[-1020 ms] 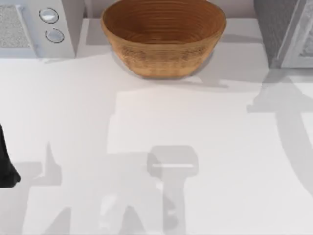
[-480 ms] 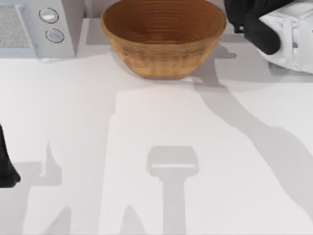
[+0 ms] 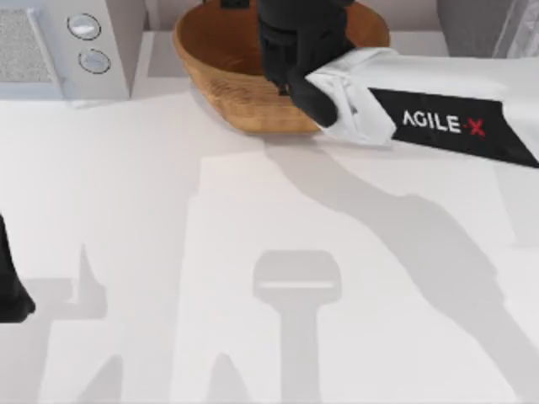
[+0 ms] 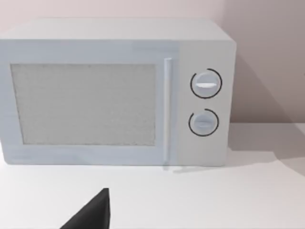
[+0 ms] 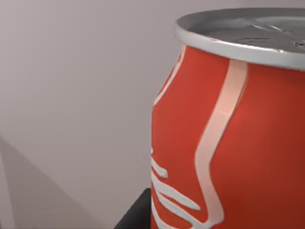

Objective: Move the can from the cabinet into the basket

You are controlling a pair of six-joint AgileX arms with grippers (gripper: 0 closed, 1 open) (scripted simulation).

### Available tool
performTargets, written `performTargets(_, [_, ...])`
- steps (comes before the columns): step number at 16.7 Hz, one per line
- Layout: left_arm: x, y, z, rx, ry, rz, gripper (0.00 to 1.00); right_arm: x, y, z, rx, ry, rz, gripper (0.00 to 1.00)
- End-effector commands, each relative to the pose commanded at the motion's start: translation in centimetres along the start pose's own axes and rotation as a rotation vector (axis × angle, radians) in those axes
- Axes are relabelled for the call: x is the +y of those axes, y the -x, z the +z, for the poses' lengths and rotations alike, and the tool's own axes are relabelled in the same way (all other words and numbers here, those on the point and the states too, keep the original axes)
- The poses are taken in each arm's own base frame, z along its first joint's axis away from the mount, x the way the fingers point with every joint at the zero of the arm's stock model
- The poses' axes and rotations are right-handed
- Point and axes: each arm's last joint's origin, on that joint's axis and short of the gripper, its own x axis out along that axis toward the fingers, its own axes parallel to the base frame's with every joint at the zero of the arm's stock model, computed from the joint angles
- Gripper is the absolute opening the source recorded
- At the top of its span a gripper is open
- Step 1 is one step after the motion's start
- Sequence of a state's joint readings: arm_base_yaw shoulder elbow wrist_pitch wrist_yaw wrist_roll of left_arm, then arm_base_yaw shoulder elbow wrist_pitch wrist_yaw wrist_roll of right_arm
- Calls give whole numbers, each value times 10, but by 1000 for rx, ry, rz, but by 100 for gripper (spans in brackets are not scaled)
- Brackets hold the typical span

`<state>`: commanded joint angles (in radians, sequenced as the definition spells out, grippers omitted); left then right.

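Because the can (image 5: 228,129) had to end up in the basket (image 3: 221,88), the right gripper (image 3: 286,59) hung over the basket's bowl at the table's far edge, with the can close before its wrist camera, upright and apparently clamped between the fingers. Release seemed the next step. The left arm sat parked at the table's left edge, facing the microwave (image 4: 114,90); whether its fingers were open I could not tell
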<state>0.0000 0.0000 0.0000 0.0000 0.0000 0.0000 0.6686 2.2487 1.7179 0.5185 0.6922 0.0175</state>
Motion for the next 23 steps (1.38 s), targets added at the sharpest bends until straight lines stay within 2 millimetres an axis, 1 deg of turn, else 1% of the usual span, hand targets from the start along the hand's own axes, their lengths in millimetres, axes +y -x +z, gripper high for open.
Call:
performTargets(4, [0,0,0,0,0,0,100,1,0,-1,0,0,0,0])
performTargets(5, [0,0,0,0,0,0,100,-1,-1,-6,12,7,-1,0])
performTargets(6, [0,0,0,0,0,0,100,-1,-2,-6,12,7,-1,0])
performTargets(8, [0,0,0,0,0,0,100,0,-9,-9,9,5,-1,0])
performTargets(10, [0,0,0,0,0,0,100,1,-16,-6,-2,-3,-1,0])
performTargets(12, [0,0,0,0,0,0,100,1,-23,-10,-1,-1,0,0])
performTargets(15, [0,0,0,0,0,0,100,1,-23,-11,0,0,0,0])
performTargets(23, [0,0,0,0,0,0,100,1,-23,-11,0,0,0,60])
